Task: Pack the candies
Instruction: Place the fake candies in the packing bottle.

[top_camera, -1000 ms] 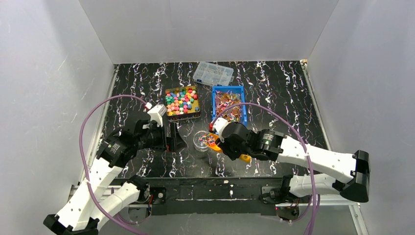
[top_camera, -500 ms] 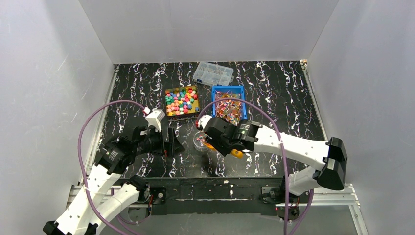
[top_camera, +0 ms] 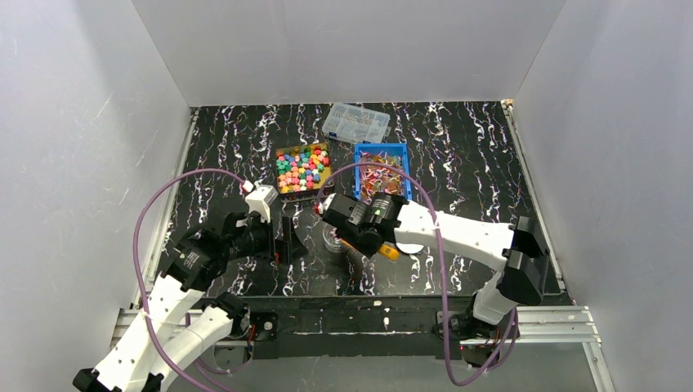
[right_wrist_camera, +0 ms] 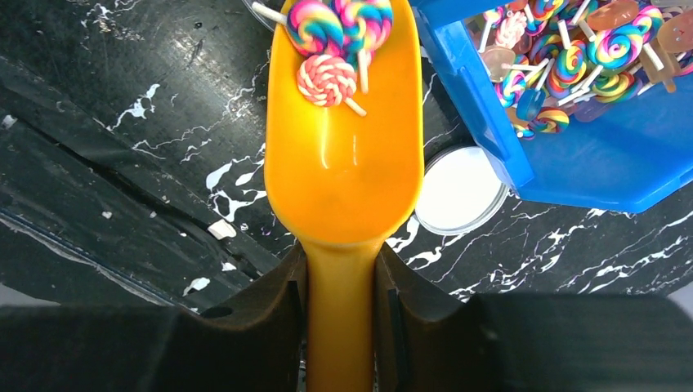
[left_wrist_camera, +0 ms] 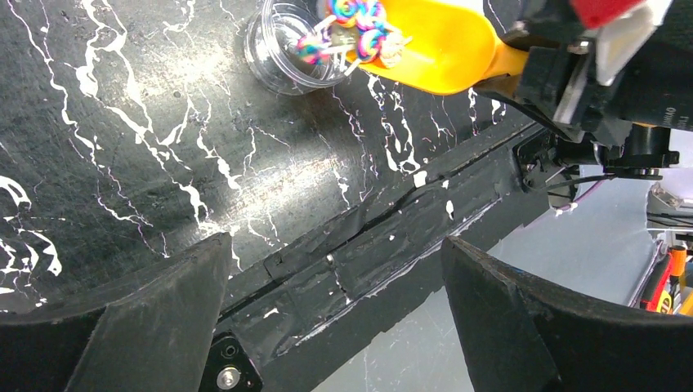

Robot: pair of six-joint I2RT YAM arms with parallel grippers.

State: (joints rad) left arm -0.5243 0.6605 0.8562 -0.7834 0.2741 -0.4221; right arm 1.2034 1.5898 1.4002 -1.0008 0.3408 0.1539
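Black marbled table (top_camera: pixel 458 147), scoop (right_wrist_camera: pixel 343 171) over cup (left_wrist_camera: pixel 274 57) rim

Even, bright light comes from overhead. The pale walls (top_camera: pixel 343 49) look washed, and soft shadows lie on the bench (top_camera: pixel 458 139). Its dark surface shows a dull sheen, and the scoop (right_wrist_camera: pixel 343 163) carries a soft highlight. Close to the lens, the fingers (left_wrist_camera: pixel 147 327) of my left end effector (left_wrist_camera: pixel 335 249) are dark and blurred.
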